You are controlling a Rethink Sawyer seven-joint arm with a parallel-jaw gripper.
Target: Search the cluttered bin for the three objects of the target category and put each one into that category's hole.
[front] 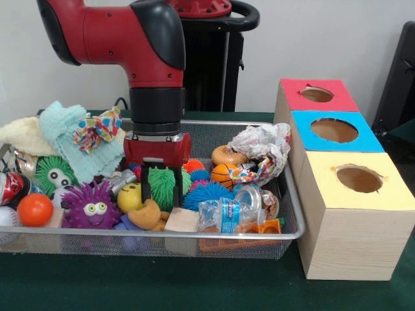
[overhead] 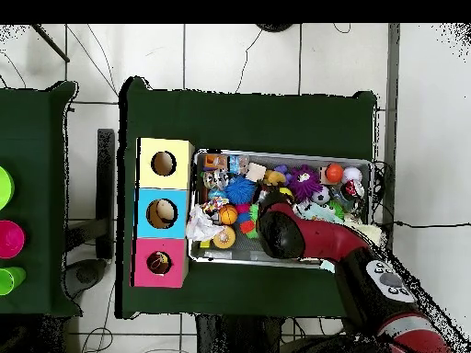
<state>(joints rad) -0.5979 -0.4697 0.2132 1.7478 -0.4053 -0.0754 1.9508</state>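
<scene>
The wire mesh bin [front: 162, 234] is full of mixed toys; it also shows in the overhead view [overhead: 285, 156]. My gripper [front: 160, 189] is lowered into the bin's middle, open, with its black fingers [front: 144, 186] on either side of a green spiky ball [front: 162, 186]. In the overhead view my arm [overhead: 294, 234] hides the gripper. A tan rounded lump [front: 150, 217] lies just in front of the gripper; I cannot tell whether it is the bear. No duck or tiger shows clearly. The red box's hole [front: 317, 94] [overhead: 159, 263] is at the far end of the box row.
The blue box [front: 334, 130] and yellow box [front: 358, 178] stand right of the bin. In the bin are a mint cloth [front: 71, 139], crumpled paper [front: 262, 149], a plastic bottle [front: 224, 216], a purple puffer [front: 91, 206], an orange ball [front: 34, 209] and a small basketball [front: 224, 173].
</scene>
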